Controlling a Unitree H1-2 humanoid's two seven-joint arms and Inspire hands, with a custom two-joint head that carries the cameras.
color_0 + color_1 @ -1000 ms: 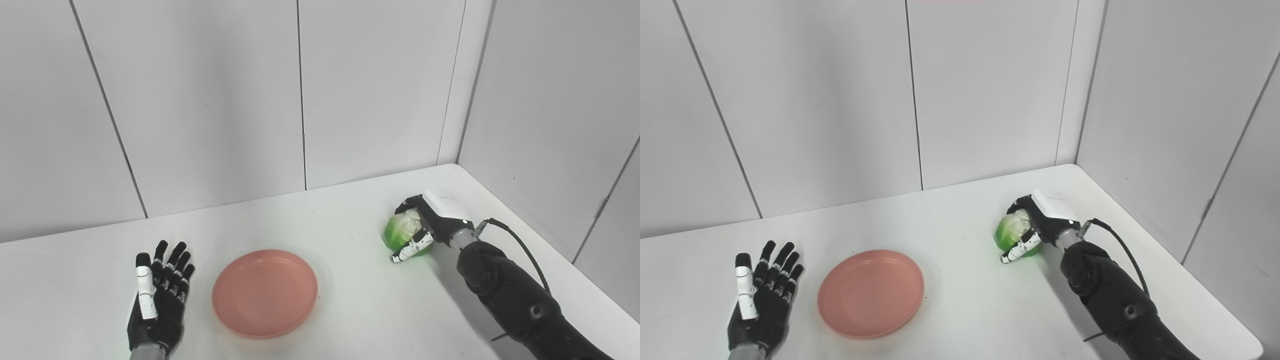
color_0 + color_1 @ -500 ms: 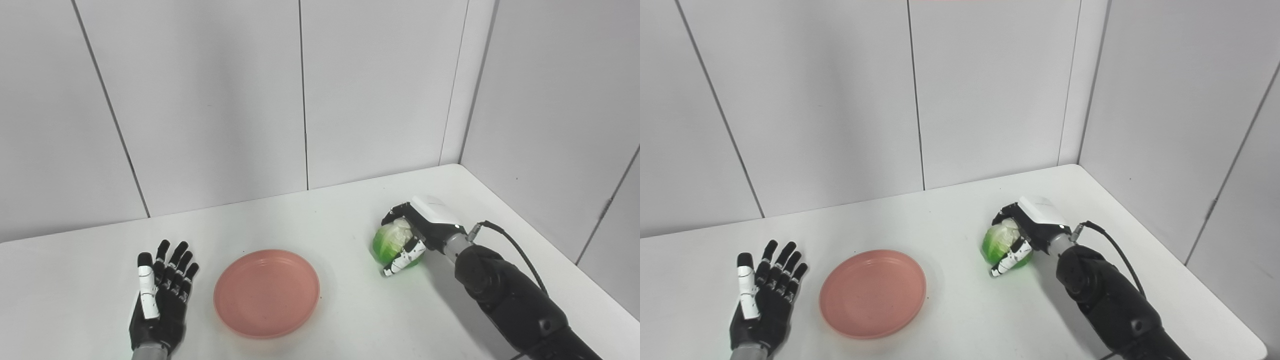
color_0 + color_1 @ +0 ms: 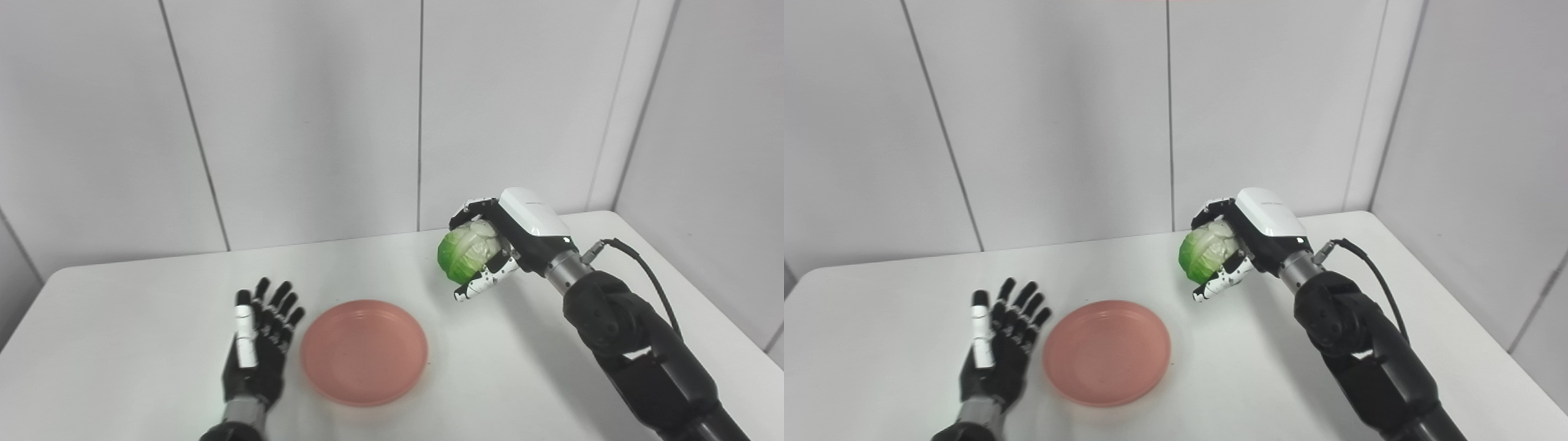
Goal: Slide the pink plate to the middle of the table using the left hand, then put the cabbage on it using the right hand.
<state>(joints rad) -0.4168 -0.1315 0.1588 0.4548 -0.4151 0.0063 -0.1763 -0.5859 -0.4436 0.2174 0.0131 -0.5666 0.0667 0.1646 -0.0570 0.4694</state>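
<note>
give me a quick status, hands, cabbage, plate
Right hand shut on cabbage, held above table. Left hand open, resting beside pink plate. Plate bare, path to it unobstructed.

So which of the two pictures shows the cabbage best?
Neither wins by much. The left eye view shows the cabbage a touch larger, held above the table in the right hand. The right eye view shows the same cabbage equally unobstructed.

A matt, smooth finish, probably plastic, is shown by the pink plate (image 3: 364, 351), and a slightly glossy white surface by the table (image 3: 122, 318).
</note>
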